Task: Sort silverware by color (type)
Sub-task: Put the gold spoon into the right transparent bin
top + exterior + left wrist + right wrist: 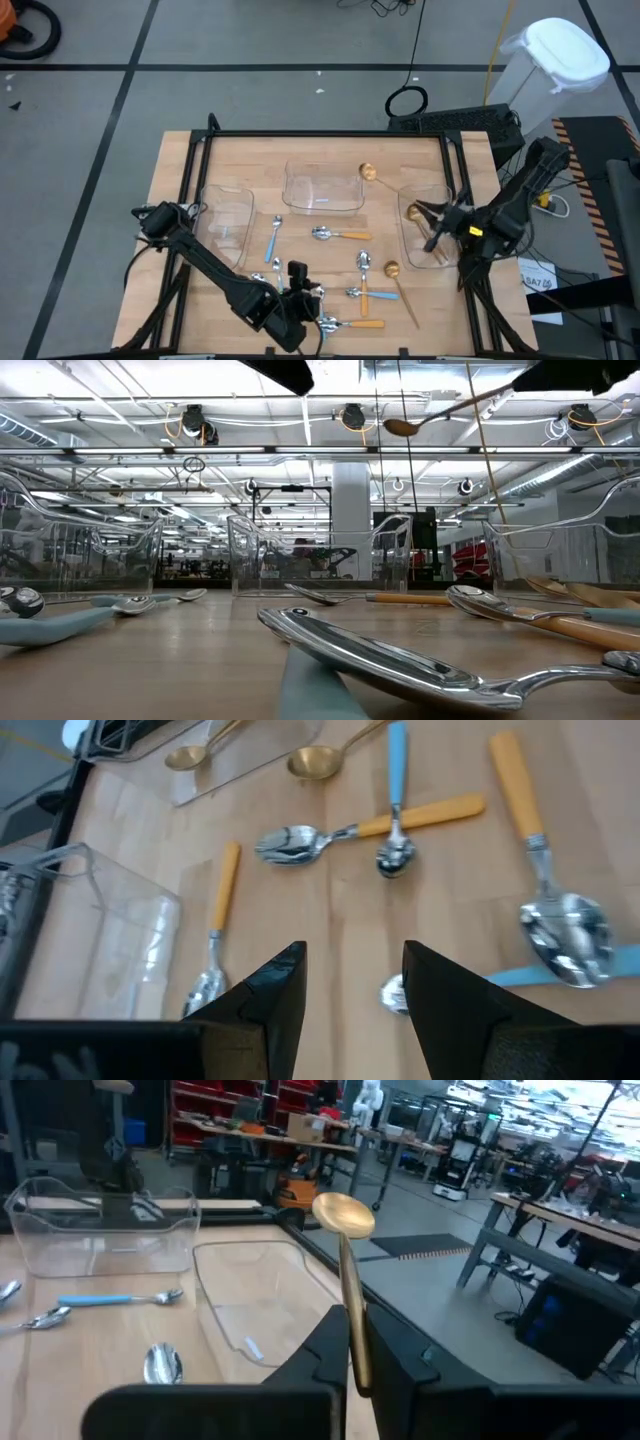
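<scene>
Several spoons lie on the wooden table in the high view: a blue-handled one [273,240], an orange-handled one [340,235], an orange and a blue one crossed [365,290], another orange one [352,323] and a gold one [400,288]. My left gripper [300,290] [352,985] hangs open above the near middle of the table, over a silver spoon bowl [392,992]. My right gripper [437,215] [358,1345] is over the right clear tray [412,232], shut on a gold spoon [368,172]. Another gold spoon lies in that tray [437,252]. My right gripper pinches the gold spoon's handle [356,1330] between its two fingers, at the half away from the bowl. The spoon sticks out forward along the fingers, with its round bowl [343,1215] leading. It is lifted clear of the table, seen high in the low view [405,427], bowl slightly down.
Three clear plastic trays stand along the far half: left [225,215], middle [322,187] and right. A black frame [320,133] borders the table. The bare wood between the trays and the near spoons is free room.
</scene>
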